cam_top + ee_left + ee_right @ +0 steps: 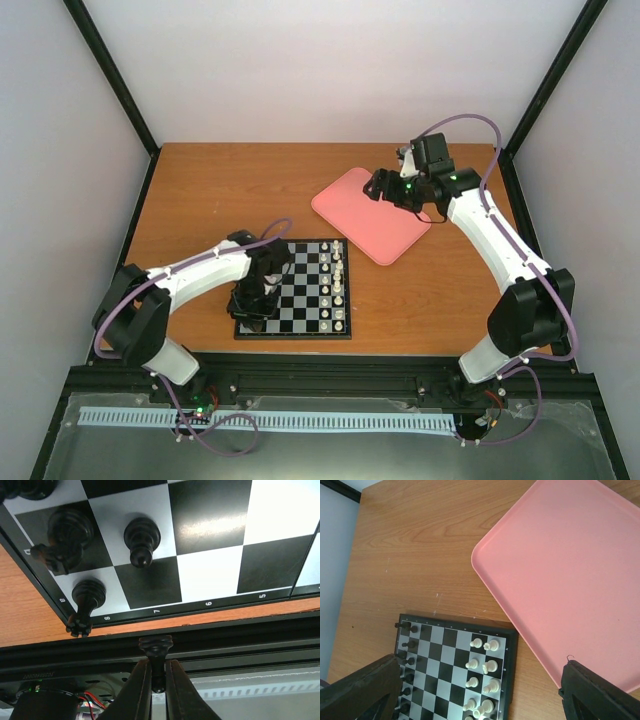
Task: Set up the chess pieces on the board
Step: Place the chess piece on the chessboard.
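Now the left gripper [158, 672] pinches a tiny black pawn-shaped chess piece [156, 647]; the small black-and-grey checkered chessboard [210, 520] lies just beyond its fingertips. The right gripper [382, 187], fingers spread wide, hangs over the pink rounded rectangular tray [570, 570].

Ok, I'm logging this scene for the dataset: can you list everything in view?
chessboard: one, black and light-grey, table's near left.
black chess pieces: several, black, board's left columns.
held black piece: one, black, in left gripper.
white chess pieces: several, cream, board's right columns.
tray: one, pink, right of board, farther back.
table: one, brown wood.
left gripper: one, black, shut, over board's left side.
right gripper: one, black, open, above tray.
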`<state>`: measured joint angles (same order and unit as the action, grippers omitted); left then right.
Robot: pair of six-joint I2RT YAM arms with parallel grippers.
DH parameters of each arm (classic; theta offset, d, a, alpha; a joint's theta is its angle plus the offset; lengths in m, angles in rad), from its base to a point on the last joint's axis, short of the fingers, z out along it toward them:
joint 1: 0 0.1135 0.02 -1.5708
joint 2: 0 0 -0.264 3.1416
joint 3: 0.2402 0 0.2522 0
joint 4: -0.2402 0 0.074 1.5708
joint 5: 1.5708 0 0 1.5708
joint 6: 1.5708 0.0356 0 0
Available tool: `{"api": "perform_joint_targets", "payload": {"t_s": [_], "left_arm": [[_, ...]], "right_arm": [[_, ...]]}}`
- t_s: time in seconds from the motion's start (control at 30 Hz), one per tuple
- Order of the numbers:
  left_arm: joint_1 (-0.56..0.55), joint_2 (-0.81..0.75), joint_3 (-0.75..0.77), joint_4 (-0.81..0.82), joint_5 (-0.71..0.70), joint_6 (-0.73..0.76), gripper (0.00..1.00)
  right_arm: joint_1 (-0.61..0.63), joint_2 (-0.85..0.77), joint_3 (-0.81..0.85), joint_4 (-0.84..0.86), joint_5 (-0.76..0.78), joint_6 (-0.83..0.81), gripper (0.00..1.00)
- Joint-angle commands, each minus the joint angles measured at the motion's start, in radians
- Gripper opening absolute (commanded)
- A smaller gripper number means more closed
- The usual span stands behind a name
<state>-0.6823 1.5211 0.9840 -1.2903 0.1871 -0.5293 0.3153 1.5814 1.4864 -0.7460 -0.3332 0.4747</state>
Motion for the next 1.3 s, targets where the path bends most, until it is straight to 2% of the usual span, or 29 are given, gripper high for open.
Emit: {"api": "perform_joint_targets", "payload": {"t_s": [0.0, 0.43, 1.27], "left_arm": [[-0.013, 0.026, 0.043, -0.009, -0.034, 0.001, 0.01], [-0.031, 0.103, 0.067, -0.002, -0.044, 0.017, 0.01], [-0.055, 0.156, 0.011, 0.026, -0.058, 0.013, 0.01]], "right_arm": [[-0.004, -0.027, -0.017, 0.019, -0.010, -0.014, 1.00], [-0.026, -0.028, -0.024, 0.019, -0.021, -0.026, 1.00], [-0.055, -0.031, -0.059, 0.036, -0.036, -0.028, 1.00]]}}
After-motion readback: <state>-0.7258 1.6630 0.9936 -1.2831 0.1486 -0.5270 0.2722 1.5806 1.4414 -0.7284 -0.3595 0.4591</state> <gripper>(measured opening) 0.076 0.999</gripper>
